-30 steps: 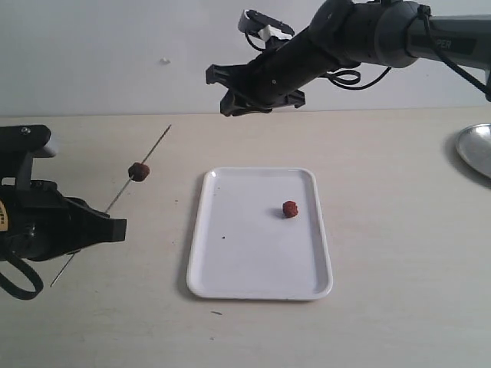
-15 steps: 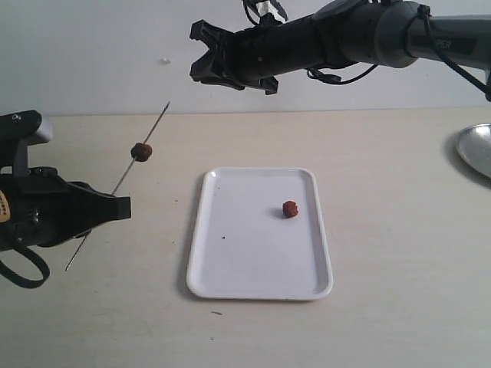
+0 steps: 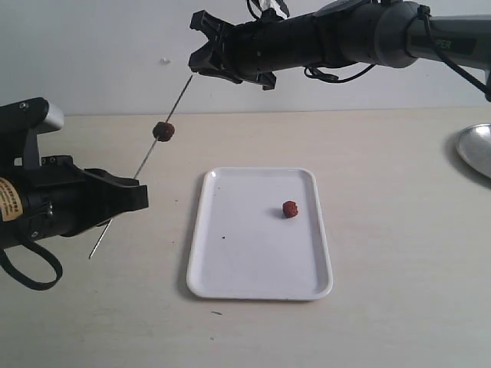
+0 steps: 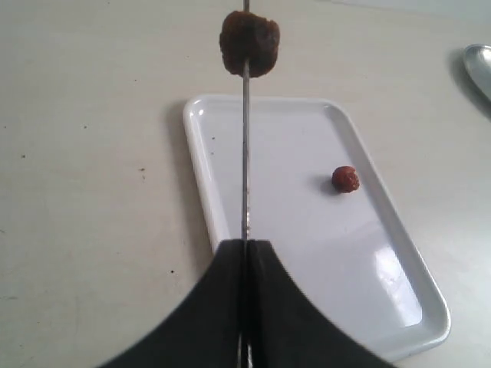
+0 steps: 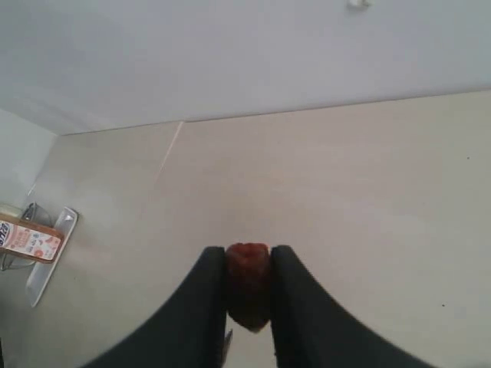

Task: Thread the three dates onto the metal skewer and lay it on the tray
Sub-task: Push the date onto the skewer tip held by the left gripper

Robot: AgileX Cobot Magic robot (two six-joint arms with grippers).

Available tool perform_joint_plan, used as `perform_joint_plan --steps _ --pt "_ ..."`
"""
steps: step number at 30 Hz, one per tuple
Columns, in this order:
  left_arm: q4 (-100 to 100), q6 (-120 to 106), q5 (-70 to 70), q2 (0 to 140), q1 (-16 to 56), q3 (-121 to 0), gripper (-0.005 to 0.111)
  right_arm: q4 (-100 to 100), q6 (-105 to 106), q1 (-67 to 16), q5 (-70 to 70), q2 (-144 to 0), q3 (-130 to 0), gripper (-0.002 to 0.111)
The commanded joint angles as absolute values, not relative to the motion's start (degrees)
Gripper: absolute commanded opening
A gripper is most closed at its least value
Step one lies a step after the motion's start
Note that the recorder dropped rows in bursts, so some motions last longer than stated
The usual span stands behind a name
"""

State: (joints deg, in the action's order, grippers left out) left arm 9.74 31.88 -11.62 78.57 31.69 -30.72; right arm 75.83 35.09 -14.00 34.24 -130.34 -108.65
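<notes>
The work surface is a pale beige table (image 3: 399,253) set against a plain light wall.

**Tray.** A white tray (image 3: 245,268) lies flat at the table centre. One loose date (image 3: 289,208) rests on it, toward its far right quarter. A small dark speck marks the tray surface to the left of centre.

**Left side.** The left gripper (image 3: 136,195) reaches in from the left edge, level with the tray's near-left region but beside it. Its jaws are clenched on the skewer (image 3: 146,157) near the rod's lower end. A short length sticks out below them. The skewer rises at a slant, up and to the right, clear of the table. A threaded date (image 3: 163,131) sits on the rod, roughly midway between the jaws and the upper tip. In the left wrist view the rod (image 4: 245,153) runs from the closed fingertips across the tray's corner, with the threaded date (image 4: 249,44) beyond.

**Right side.** The right gripper (image 3: 198,47) reaches across from the upper right and hangs high above the table, just beside the skewer's upper tip. Whether they touch cannot be told. The right wrist view shows its jaws grasping a held date (image 5: 247,287).

**Surroundings.** A round metal dish (image 3: 477,149) sits at the right table edge, well apart from the tray.
</notes>
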Motion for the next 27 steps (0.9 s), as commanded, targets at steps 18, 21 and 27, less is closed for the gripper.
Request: perform_joint_plan --steps 18,21,27 --pt "9.83 32.19 -14.85 78.65 32.1 -30.57 0.0 77.82 36.37 -13.99 37.38 -130.11 -109.05 0.019" --pt "9.83 32.19 -12.86 78.65 32.1 -30.57 0.0 78.06 36.47 -13.99 36.52 -130.11 -109.05 0.019" --pt "9.83 31.91 -13.52 78.65 32.1 -30.57 0.0 78.03 37.72 -13.99 37.0 -130.11 -109.05 0.019"
